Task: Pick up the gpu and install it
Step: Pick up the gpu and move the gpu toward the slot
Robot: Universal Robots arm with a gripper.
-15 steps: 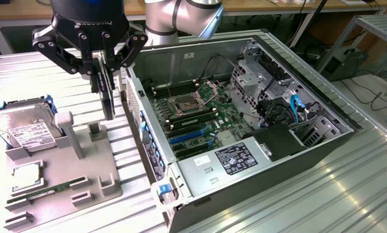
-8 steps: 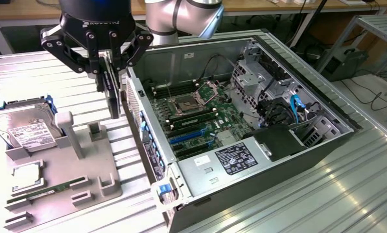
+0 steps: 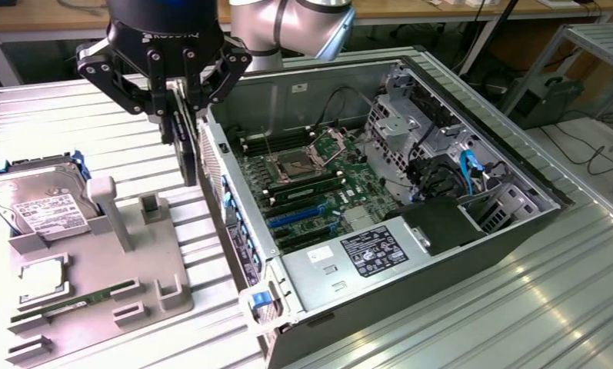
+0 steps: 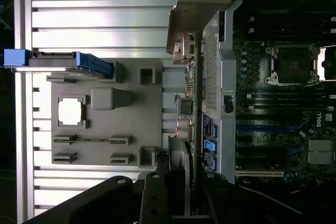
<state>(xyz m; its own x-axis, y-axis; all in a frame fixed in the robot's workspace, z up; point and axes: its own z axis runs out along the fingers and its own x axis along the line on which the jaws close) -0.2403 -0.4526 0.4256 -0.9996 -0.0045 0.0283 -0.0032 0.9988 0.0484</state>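
Observation:
My gripper [image 3: 179,123] hangs above the gap between the grey fixture tray [image 3: 91,265] and the open computer case [image 3: 511,231], shut on the gpu [image 3: 186,150]. The card is seen edge-on as a thin dark slab hanging down from the fingers, just outside the case's rear wall. In the wrist view the gpu [image 4: 185,106] runs lengthwise beside the case's perforated rear panel, with its pale metal end bracket [image 4: 197,3] at the far end. The motherboard's blue expansion slots [image 3: 298,215] lie inside the case, apart from the card.
On the fixture tray sit a hard drive [image 3: 38,204] in a blue caddy, a CPU [image 3: 41,277] and a narrow RAM stick [image 3: 75,301]. Inside the case are the CPU socket [image 3: 291,165], the power supply [image 3: 363,257] and drive cages [image 3: 429,123] with cables.

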